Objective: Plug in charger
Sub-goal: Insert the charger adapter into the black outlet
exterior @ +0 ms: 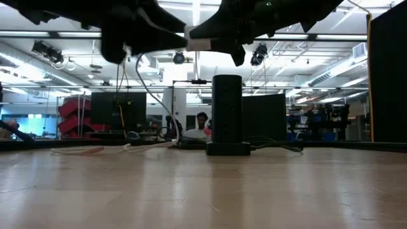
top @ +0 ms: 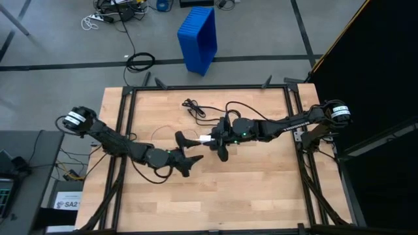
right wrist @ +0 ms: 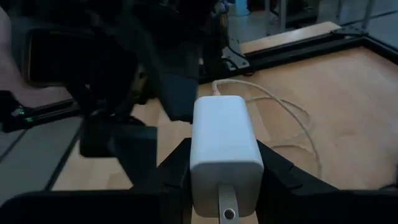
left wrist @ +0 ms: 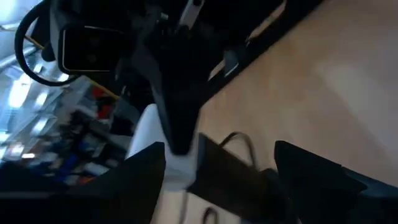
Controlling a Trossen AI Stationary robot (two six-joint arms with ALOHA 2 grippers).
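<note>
A white charger block (right wrist: 224, 137) hangs above the middle of the table with my right gripper (right wrist: 225, 171) shut on it. It also shows as a white patch in the high view (top: 205, 138). My left gripper (top: 191, 158) stands open just left of the charger. One of its fingers (right wrist: 177, 93) is close to the charger's far end; whether it touches, I cannot tell. A black upright power tower (exterior: 227, 114) stands on its flat base on the table, under the arms. A white cable (right wrist: 283, 112) lies slack on the wood. My right gripper pinches the charger between its two fingers, one on each long side (right wrist: 198, 171), near the end with the flat metal prongs. The fingers come in about level from the table's right and lie along the block. The charger is lifted clear of the table, its free end toward my left gripper.
A black cord (top: 192, 108) lies coiled near the table's far edge. Black frame rails (top: 209, 87) run around the tabletop. A blue bin (top: 198, 39) stands on the floor beyond the far edge. A person (exterior: 202, 121) shows far off in the room.
</note>
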